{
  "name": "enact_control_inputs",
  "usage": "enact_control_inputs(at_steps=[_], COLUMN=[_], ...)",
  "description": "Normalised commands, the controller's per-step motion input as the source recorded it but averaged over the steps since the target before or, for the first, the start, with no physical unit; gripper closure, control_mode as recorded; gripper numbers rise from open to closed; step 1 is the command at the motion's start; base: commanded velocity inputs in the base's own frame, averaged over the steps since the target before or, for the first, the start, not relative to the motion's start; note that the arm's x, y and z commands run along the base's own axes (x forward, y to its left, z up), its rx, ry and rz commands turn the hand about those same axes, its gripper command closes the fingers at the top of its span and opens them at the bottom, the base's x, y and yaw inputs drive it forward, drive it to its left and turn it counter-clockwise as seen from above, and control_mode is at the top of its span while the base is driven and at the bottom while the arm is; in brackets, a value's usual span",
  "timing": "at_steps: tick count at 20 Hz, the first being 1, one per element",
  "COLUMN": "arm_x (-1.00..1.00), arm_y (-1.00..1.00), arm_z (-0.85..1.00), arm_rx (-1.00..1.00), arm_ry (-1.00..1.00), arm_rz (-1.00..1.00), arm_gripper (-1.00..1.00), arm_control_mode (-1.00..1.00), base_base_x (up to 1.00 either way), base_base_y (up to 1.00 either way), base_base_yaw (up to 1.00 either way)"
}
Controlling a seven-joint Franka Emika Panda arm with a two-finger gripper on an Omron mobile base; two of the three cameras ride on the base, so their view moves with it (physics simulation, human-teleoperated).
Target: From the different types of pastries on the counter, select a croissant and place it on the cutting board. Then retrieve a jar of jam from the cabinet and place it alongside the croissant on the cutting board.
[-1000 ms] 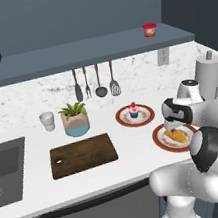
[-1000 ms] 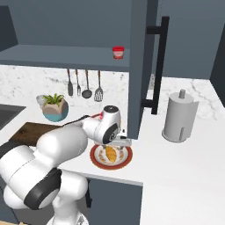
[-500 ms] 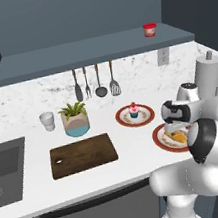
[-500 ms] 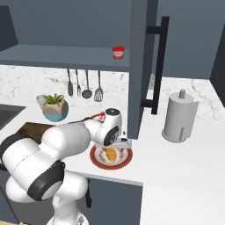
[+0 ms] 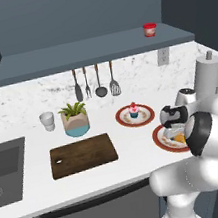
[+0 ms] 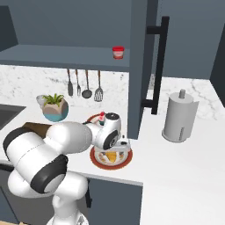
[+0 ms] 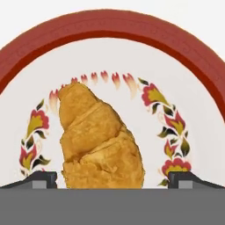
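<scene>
Lowered since a second ago, the two-finger gripper hangs spread, a tip at each side of the golden crescent croissant, which lies in the middle of the red-rimmed flowered plate. Risk, I judge: closing near the pastry's end could let it twist free.

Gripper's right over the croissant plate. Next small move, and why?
Probably close the fingers. In the hand view the golden-yellow crescent croissant lies on the round orange-rimmed plate with the two dark fingertips standing apart on either side of its near end, not touching it. The gripper seems low enough already; if not, ease down slightly first. The dark brown wooden cutting board awaits.
</scene>
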Motion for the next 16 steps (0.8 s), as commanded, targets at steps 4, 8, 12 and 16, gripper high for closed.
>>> enact_control_inputs(at_steps=[4, 8, 12, 16], arm_x=[0.08, 0.02, 0.0, 0.0], arm_y=[0.0, 0.0, 0.17, 0.23], arm_z=[-0.36, -0.09, -0.17, -0.25], arm_rx=[0.0, 0.0, 0.06, 0.11], arm_ry=[0.05, 0.01, 0.0, 0.0], arm_rz=[0.04, 0.01, 0.0, 0.0], arm_gripper=[-1.0, -1.0, 1.0, 1.0], arm_control_mode=[-1.0, -1.0, -1.0, -1.0], base_base_x=[0.0, 0.0, 0.0, 0.0], base_base_y=[0.0, 0.0, 0.0, 0.0], base_base_yaw=[0.0, 0.0, 0.0, 0.0])
